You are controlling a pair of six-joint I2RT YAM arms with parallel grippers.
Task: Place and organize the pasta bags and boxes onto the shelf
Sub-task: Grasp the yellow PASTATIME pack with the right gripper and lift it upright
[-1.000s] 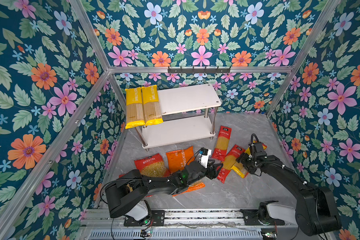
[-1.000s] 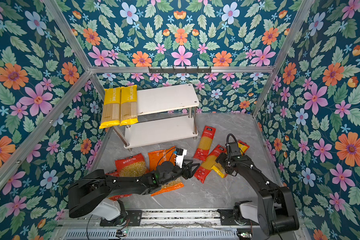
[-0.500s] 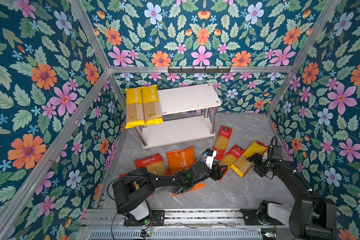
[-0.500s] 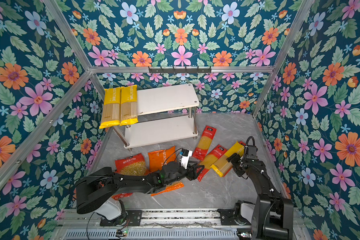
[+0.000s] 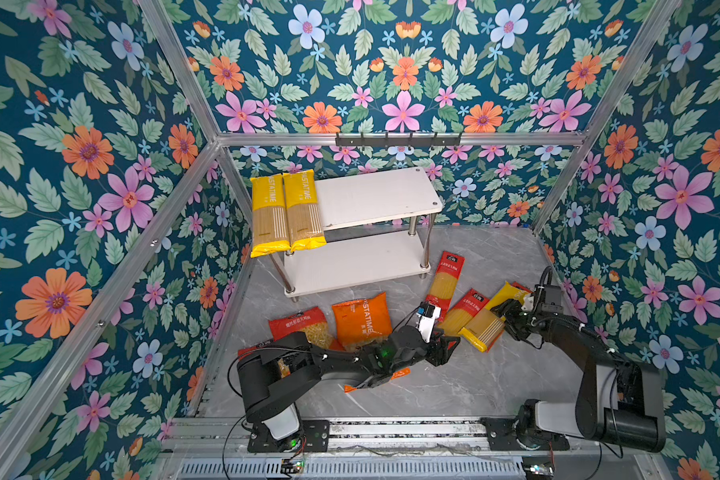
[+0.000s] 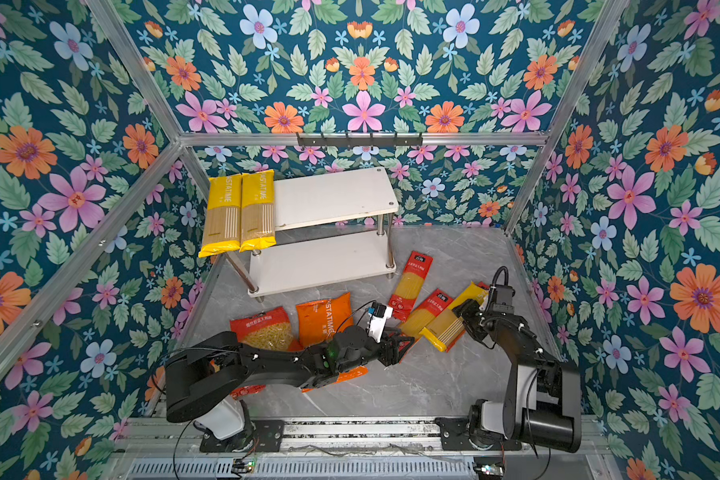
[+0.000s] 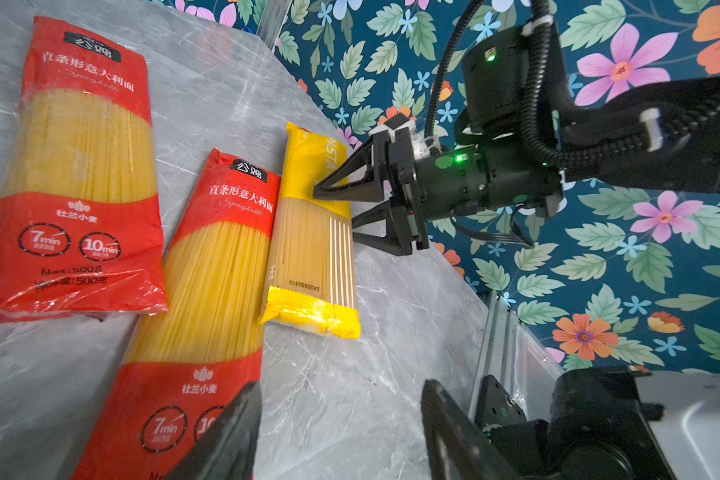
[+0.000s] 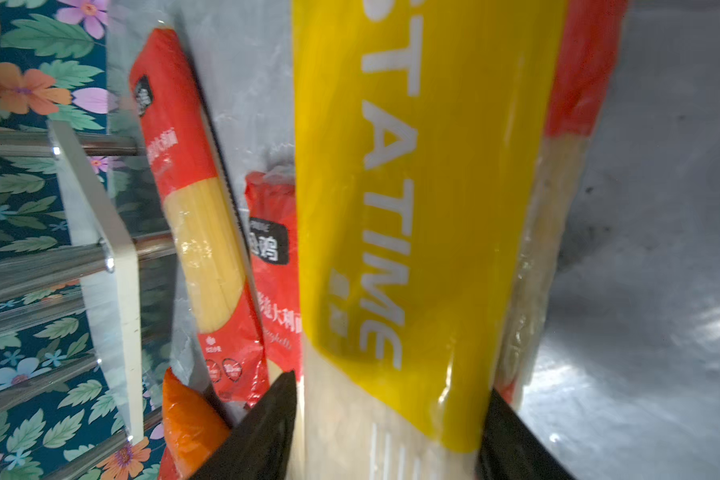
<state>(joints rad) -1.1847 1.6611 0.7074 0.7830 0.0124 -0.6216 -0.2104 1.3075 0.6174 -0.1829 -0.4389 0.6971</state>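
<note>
Right wrist view: the yellow spaghetti pack lies on the tabletop between the jaws of the right tool; whether they pinch yet is unclear. Likely the pickup step: next, clamp firmly, lift toward the shelf. The left tool gapes empty.

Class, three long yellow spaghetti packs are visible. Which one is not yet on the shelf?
The yellow pack on the table, straddled by the right gripper; the other two lie on top of the shelf.

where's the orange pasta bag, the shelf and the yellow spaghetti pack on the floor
orange pasta bag (image 5: 360, 319): a top view, middle of its front
shelf (image 5: 377, 197): a top view, bare top board
yellow spaghetti pack (image 7: 313, 245): left wrist view, clear window
</note>
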